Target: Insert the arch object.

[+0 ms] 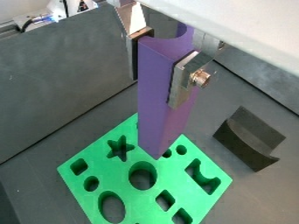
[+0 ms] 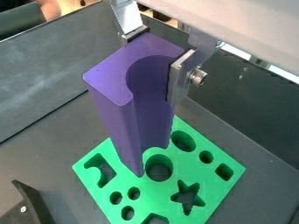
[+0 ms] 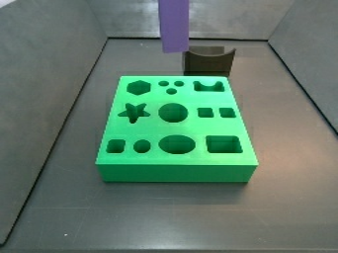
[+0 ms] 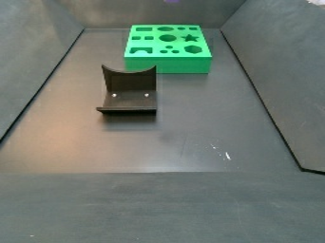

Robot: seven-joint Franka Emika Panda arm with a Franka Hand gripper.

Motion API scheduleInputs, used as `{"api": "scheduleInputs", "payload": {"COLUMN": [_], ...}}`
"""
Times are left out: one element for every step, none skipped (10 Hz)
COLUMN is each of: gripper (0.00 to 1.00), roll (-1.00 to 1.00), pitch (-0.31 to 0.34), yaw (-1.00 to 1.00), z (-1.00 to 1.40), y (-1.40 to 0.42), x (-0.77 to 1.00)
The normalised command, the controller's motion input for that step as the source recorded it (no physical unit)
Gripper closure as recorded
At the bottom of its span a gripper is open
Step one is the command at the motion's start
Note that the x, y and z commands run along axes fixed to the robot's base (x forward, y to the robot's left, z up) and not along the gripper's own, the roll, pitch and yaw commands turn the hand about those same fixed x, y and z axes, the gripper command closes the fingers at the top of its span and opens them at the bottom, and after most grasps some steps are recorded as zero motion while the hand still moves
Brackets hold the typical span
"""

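The arch object (image 1: 162, 96) is a tall purple block with a curved hollow in its gripped end. It also shows in a wrist view (image 2: 135, 105). My gripper (image 1: 162, 59) is shut on its upper part, one silver finger (image 2: 184, 74) on each side, and also shows in a wrist view (image 2: 158, 54). The block hangs upright above the green board (image 1: 84, 166), clear of it. In a side view the block (image 3: 173, 25) hangs over the board's (image 3: 132, 163) far edge, with the gripper out of frame. The board has several shaped holes, among them an arch-shaped one (image 3: 205, 87).
A dark grey block with a curved notch (image 3: 208, 59) stands on the floor just behind the board. It also shows in a wrist view (image 1: 247, 138) and in a side view (image 4: 127, 90), where the board (image 4: 165, 65) lies beyond it. Dark walls enclose the floor.
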Motion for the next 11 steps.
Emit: {"api": "scheduleInputs", "payload": {"gripper": [1.0, 1.0, 1.0, 1.0, 1.0, 1.0, 1.0, 1.0, 1.0, 1.0, 1.0], "roll": [0.0, 0.0, 0.0, 0.03, 0.06, 0.05, 0.01, 0.03, 0.02, 0.02, 0.02], "pitch": [0.0, 0.0, 0.0, 0.0, 0.0, 0.0, 0.0, 0.0, 0.0, -0.014, -0.013], "yaw": [-0.44, -0.99, -1.0, -0.91, -0.79, -0.73, -0.68, -0.66, -0.78, -0.87, -0.87], "z": [0.0, 0.0, 0.0, -0.11, -0.2, -0.21, -0.27, -0.29, -0.23, -0.24, -0.25], "y": [0.0, 0.03, 0.0, 0.11, 0.19, 0.21, 0.24, 0.24, 0.19, 0.13, 0.12], "x": [0.0, 0.08, 0.06, 0.19, 0.36, 0.49, 0.59, 0.6, 0.44, 0.31, 0.3]}}
